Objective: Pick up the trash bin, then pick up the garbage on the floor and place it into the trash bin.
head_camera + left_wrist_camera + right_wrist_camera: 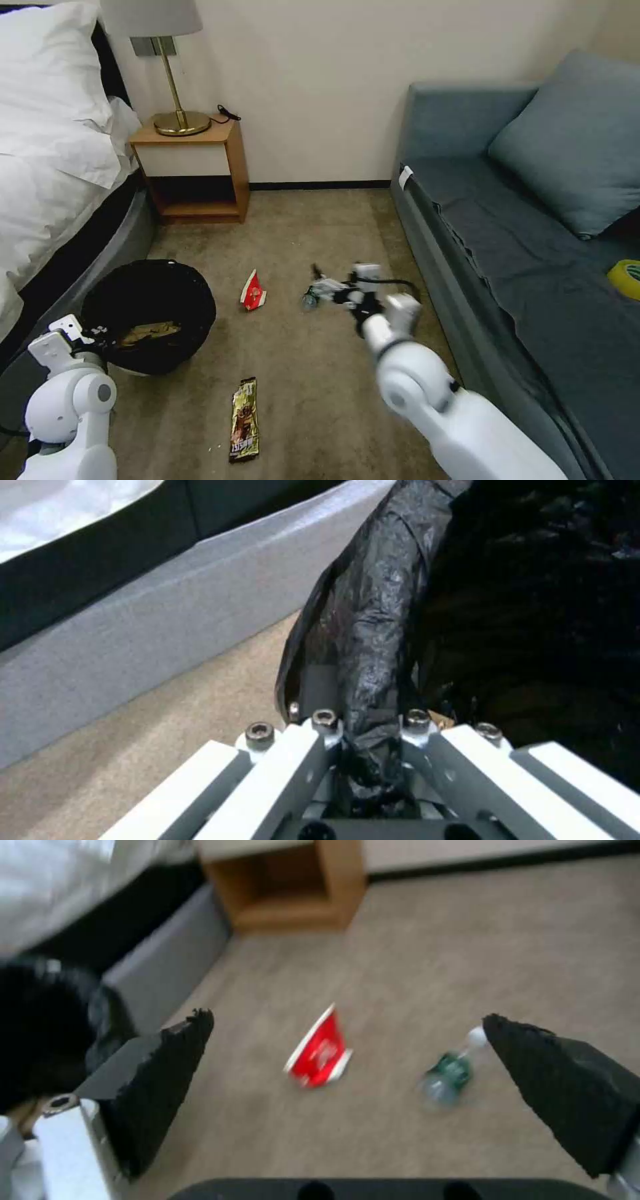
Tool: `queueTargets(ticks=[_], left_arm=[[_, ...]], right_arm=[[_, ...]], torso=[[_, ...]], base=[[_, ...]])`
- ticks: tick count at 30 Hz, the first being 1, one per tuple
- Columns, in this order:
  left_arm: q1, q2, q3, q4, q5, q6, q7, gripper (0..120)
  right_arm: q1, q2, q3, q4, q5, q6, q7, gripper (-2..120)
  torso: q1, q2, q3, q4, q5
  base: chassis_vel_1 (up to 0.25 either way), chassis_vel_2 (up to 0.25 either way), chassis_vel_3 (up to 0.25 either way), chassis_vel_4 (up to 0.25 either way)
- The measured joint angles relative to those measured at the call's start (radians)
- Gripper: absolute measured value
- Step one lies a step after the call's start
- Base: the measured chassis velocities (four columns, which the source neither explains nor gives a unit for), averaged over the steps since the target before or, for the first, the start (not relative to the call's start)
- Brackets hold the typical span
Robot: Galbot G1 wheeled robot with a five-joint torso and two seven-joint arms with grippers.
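Note:
The trash bin point(150, 313), round and lined with a black bag, is held up off the carpet beside the bed. My left gripper point(93, 331) is shut on its near rim, and the left wrist view shows the bag-covered rim point(373, 645) pinched in the left gripper point(370, 720). A tan piece of garbage point(150, 331) lies inside the bin. On the floor are a red-white snack packet point(253, 291) point(320, 1052), a small green-label bottle point(310, 300) point(450, 1075) and a brown-gold candy wrapper point(244, 420). My right gripper point(312, 285) point(347, 1016) moves fast, open and high above the floor, holding nothing.
A wooden nightstand point(193, 167) with a brass lamp stands at the back wall. The bed point(53, 167) lines the left side. A grey-blue sofa point(507, 220) lines the right, with a yellow tape roll point(627, 277) on its seat. Open carpet lies between them.

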Motion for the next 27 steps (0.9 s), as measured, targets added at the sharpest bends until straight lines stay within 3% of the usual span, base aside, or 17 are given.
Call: queueTargets(ticks=[4,13,21,27], left_arm=[[0.015,-0.010,-0.011,-0.004,0.006,-0.005,0.003,2],[0.030,-0.022,-0.027,-0.007,0.015,-0.011,0.008,2],[0.050,-0.026,-0.049,-0.023,0.012,-0.014,0.012,2],[0.066,-0.033,-0.061,-0.024,0.012,-0.021,0.018,2]], right_arm=[[0.121,0.059,-0.151,-0.146,0.074,-0.023,0.019,100],[0.199,0.156,-0.386,-0.410,0.170,-0.048,-0.013,100],[0.205,0.240,-0.539,-0.585,0.136,-0.002,-0.052,100],[0.195,0.275,-0.596,-0.644,0.123,0.021,-0.065,100]], torso=[[0.000,0.000,0.000,-0.0001,0.0001],[0.000,0.000,0.000,-0.0003,0.0001],[0.000,0.000,0.000,-0.0002,0.0001],[0.000,0.000,0.000,-0.0002,0.0001]], base=[[0.000,0.000,0.000,0.000],[0.000,0.000,0.000,0.000],[0.000,0.000,0.000,0.000],[0.000,0.000,0.000,0.000]])
